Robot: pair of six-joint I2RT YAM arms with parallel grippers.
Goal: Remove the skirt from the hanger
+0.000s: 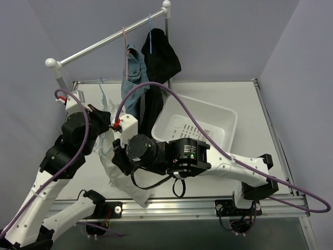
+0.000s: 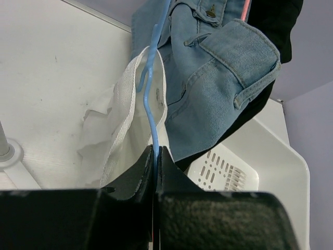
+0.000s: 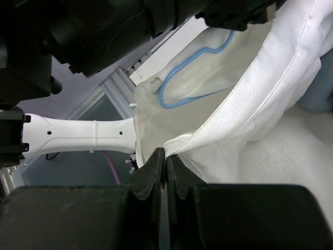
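The black skirt (image 1: 161,57) hangs from the rail on a light-blue hanger (image 1: 149,39); its edge shows in the left wrist view (image 2: 278,21). Neither gripper touches it. My left gripper (image 1: 105,121) is shut on the wire of a second light-blue hanger (image 2: 151,104), well above the table's left side. That hanger carries a white garment (image 2: 122,104). My right gripper (image 3: 165,153) is shut on the hem of the white garment (image 3: 250,104), nearer to me than the left gripper (image 2: 155,151). The held hanger's loop (image 3: 182,73) shows inside the garment.
A blue denim garment (image 1: 132,73) hangs on a thin pink hanger (image 1: 125,41) on the rail (image 1: 99,44), close to the left gripper. A white tub (image 1: 218,117) sits right of centre. Purple cables loop over both arms.
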